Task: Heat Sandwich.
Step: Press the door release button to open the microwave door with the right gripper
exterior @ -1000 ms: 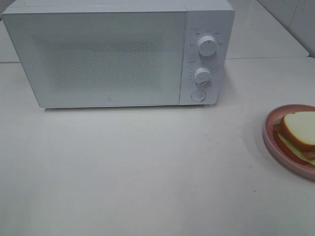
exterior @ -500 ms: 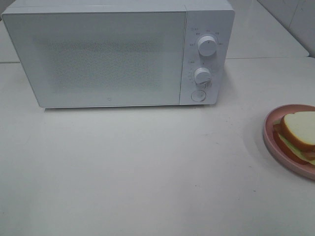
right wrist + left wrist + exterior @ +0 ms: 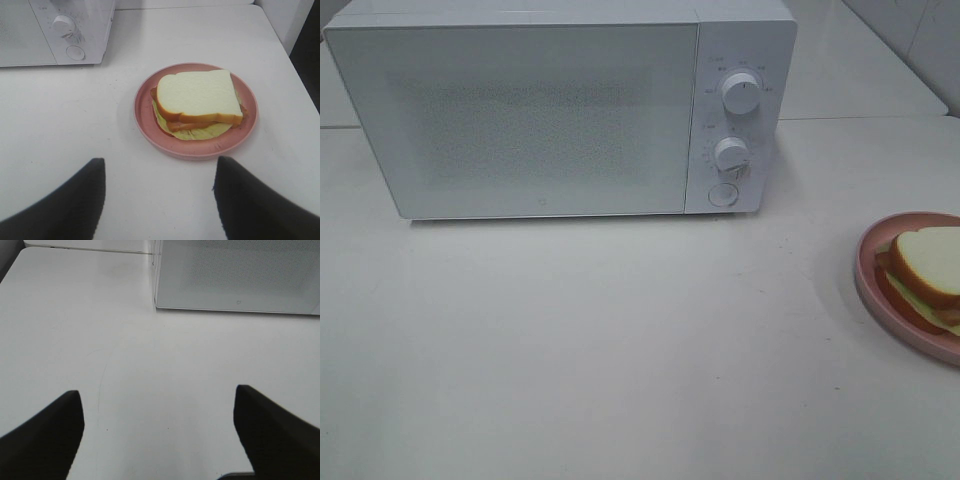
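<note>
A boxy white microwave oven (image 3: 540,110) stands at the back of the pale white tabletop (image 3: 620,350), its frosted, speckled door flush with the front and, as far as the high view shows, closed. On its right-hand control panel sit two round white knobs, one (image 3: 741,92) above the other (image 3: 731,153), with a round white button (image 3: 723,194) below them; the markings around the knobs are too small to read.

The sandwich (image 3: 930,265), square white bread with a tan-orange crust over pale green lettuce and a reddish filling, lies on a round pink plate (image 3: 870,290) at the right edge of the table, well apart from the oven and nearer the front. The high view cuts off part of the plate.

Neither arm appears in the high view. The left gripper (image 3: 157,392) hovers over bare table with its dark fingers spread wide and nothing between them; the oven's lower left corner lies ahead of it. The right gripper (image 3: 160,161) is likewise spread and empty, with the plate (image 3: 145,120) and sandwich (image 3: 197,100) just ahead of its fingertips, not touched.
</note>
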Robot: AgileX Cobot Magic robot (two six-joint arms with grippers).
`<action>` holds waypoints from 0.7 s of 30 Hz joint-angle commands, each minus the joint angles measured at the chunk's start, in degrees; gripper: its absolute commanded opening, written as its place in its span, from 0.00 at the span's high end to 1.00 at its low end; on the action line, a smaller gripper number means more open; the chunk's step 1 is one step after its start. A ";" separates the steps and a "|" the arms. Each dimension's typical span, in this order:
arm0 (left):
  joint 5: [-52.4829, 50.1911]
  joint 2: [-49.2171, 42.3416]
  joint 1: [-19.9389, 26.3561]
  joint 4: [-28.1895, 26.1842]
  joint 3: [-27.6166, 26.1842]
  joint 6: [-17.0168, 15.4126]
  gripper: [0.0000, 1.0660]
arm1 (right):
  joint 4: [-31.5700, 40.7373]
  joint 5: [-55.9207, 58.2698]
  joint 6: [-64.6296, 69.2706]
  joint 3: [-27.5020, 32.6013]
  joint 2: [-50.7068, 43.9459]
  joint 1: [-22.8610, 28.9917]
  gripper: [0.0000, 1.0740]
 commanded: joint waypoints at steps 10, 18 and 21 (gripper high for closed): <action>-0.74 -1.32 -0.34 -0.11 0.17 0.00 0.29 | -0.40 -0.34 -0.23 -0.06 -1.55 -0.11 0.42; -0.74 -1.32 -0.34 -0.11 0.17 0.00 0.29 | -0.40 -0.34 -0.23 -0.06 -1.55 -0.11 0.42; -0.74 -1.32 -0.34 -0.11 0.17 0.00 0.29 | -0.46 -0.34 -0.23 -0.06 -1.49 -0.11 0.42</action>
